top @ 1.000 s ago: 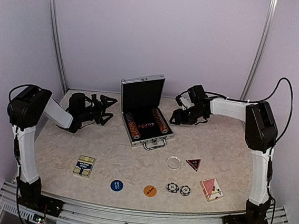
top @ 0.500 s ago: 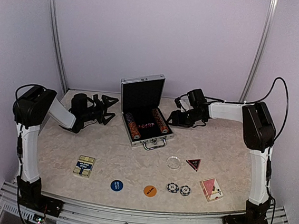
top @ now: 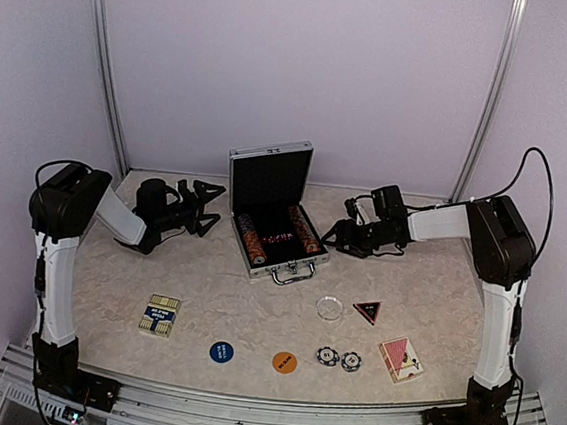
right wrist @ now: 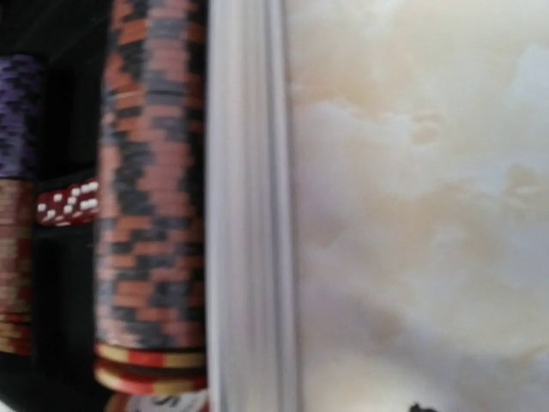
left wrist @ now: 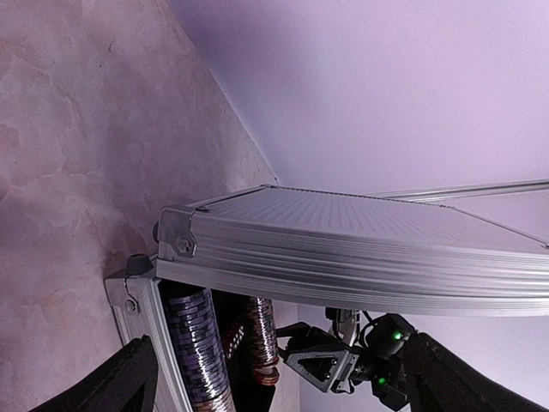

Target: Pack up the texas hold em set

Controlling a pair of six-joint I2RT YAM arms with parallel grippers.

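So, silver briefcase (top: 266, 181) sits open mid-table toward the back, lid upright, striped chip rows (top: 252, 239) inside. Beige marbled tabletop (top: 438, 278), lilac walls (top: 298, 63). Left gripper (top: 207, 208) fingers spread wide; right gripper (top: 333, 235), honestly can't tell.

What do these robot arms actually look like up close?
The left arm and right arm match: white tubular segments between chunky black joints, with black angular jaws at the ends. A thin black cable loops over the right arm's elbow.
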